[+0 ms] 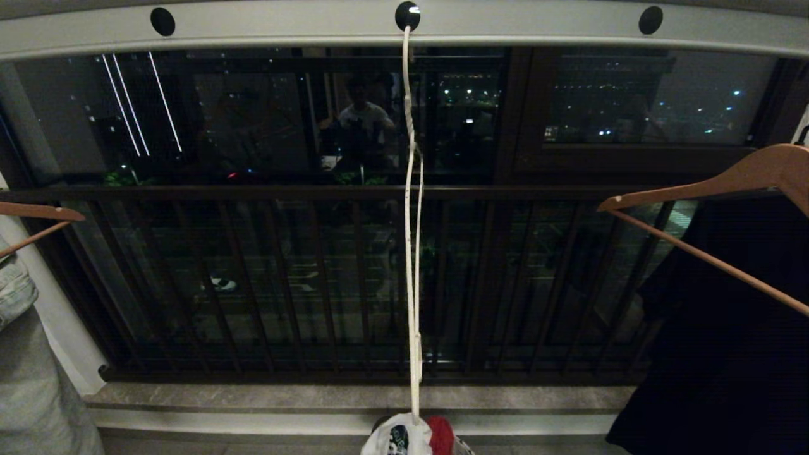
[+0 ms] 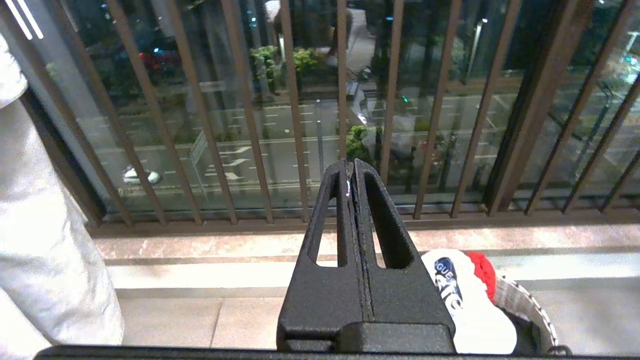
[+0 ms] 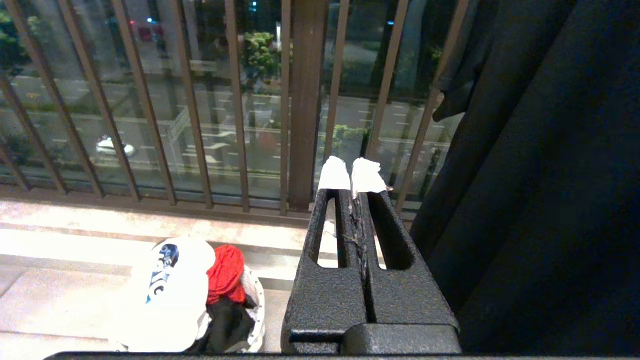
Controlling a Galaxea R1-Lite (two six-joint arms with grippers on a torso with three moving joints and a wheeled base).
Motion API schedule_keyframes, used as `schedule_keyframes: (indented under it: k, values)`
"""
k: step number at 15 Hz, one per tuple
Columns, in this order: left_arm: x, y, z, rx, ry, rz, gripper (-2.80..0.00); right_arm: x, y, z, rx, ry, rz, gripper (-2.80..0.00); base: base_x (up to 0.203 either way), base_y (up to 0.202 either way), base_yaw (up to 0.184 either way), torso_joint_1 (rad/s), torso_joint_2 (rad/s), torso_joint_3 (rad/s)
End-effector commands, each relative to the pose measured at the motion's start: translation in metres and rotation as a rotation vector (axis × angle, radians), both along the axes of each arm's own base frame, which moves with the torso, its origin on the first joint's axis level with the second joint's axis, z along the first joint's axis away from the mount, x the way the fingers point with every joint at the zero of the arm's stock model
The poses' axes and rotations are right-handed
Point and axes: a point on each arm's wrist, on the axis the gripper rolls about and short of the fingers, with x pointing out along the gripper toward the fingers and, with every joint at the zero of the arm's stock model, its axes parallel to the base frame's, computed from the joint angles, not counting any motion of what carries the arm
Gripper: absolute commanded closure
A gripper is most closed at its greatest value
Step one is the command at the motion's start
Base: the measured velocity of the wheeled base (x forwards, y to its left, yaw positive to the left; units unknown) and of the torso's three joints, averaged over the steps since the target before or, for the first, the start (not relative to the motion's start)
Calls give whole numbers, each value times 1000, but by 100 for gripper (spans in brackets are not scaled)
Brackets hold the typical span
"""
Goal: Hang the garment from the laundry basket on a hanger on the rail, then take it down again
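A: What hangs at the far left?
B: A pale grey-green garment (image 1: 25, 366) on a brown wooden hanger (image 1: 38, 218), beside the dark balustrade (image 1: 284, 278).

A: And the left gripper (image 2: 351, 172)?
B: Its fingers (image 2: 332, 210) are pressed together, holding nothing, pointed at the bars.

A: The middle?
B: The white wire hanger (image 1: 412, 253) hangs bare, seen edge-on, its hook in a round hole of the grey rail (image 1: 505, 25). Below it, the white T-shirt (image 1: 397, 438) with the blue graphic lies heaped in the laundry basket (image 2: 530, 305) on the floor, against a red cloth (image 1: 441, 435).

A: The right gripper (image 3: 356, 175)?
B: Fingers (image 3: 334, 175) closed too, white-tipped, empty, just beside the large black garment (image 1: 727, 341), which hangs from another wooden hanger (image 1: 727, 183).
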Motion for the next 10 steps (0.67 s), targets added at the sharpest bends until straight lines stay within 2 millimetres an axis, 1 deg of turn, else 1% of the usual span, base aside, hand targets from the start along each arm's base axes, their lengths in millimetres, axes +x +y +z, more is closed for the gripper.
schedule_keyframes:
  k: [1,10]
  values:
    - [1,0,-3,-4,10,0,0,0,0,-1,-1,3,1,0,0,0,0,0,0,0]
    - [1,0,-3,-4,10,0,0,0,0,0,-1,1,1,0,0,0,0,0,0,0]
